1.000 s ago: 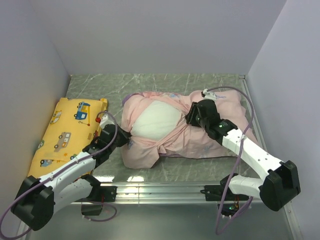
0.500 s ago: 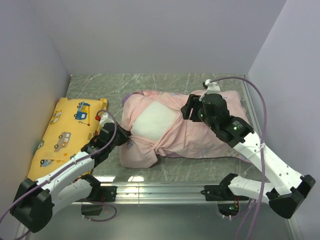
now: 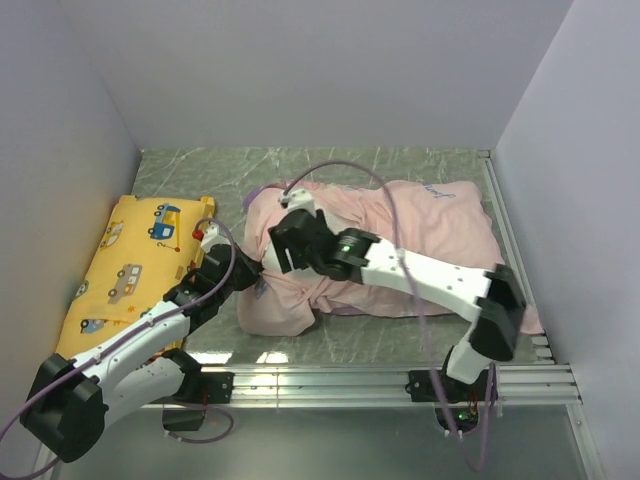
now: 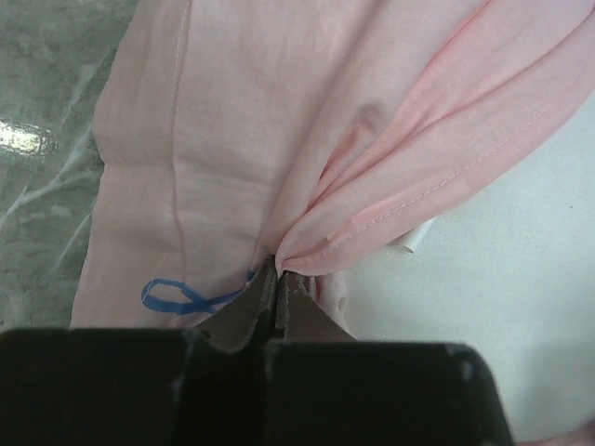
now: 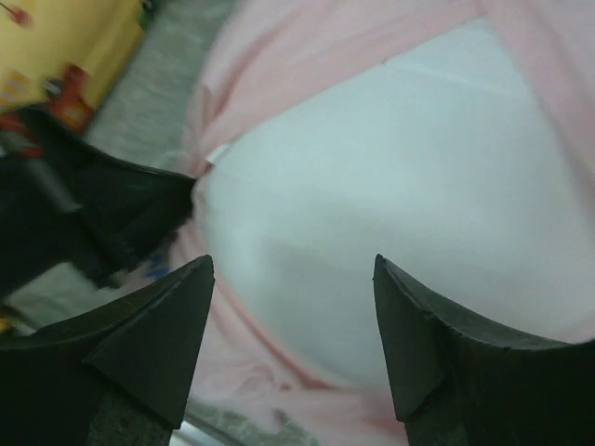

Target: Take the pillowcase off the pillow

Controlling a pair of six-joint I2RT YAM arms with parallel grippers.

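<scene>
The pillowcase [image 3: 420,235] lies across the middle of the table with its pale pink inner side out. My left gripper [image 3: 250,270] is shut on a bunched hem of the pillowcase [image 4: 372,186] at its left end, and its fingertips [image 4: 277,271] are pressed together on the fabric. The white pillow [image 5: 372,177] shows through the opening and also in the left wrist view [image 4: 521,307]. My right gripper [image 3: 285,242] is open just above that bare pillow patch [image 5: 293,265] and holds nothing. In the top view the right arm hides the pillow.
A yellow cushion with cartoon vehicles [image 3: 130,265] lies along the left wall, just left of my left arm. Its corner shows in the right wrist view [image 5: 56,46]. Grey walls close in the table on three sides. A metal rail [image 3: 380,380] runs along the near edge.
My right arm has swung left from the pillowcase's right part to the opening beside the left gripper. The pink fabric now covers more of the pillow. The left gripper has stayed put.
</scene>
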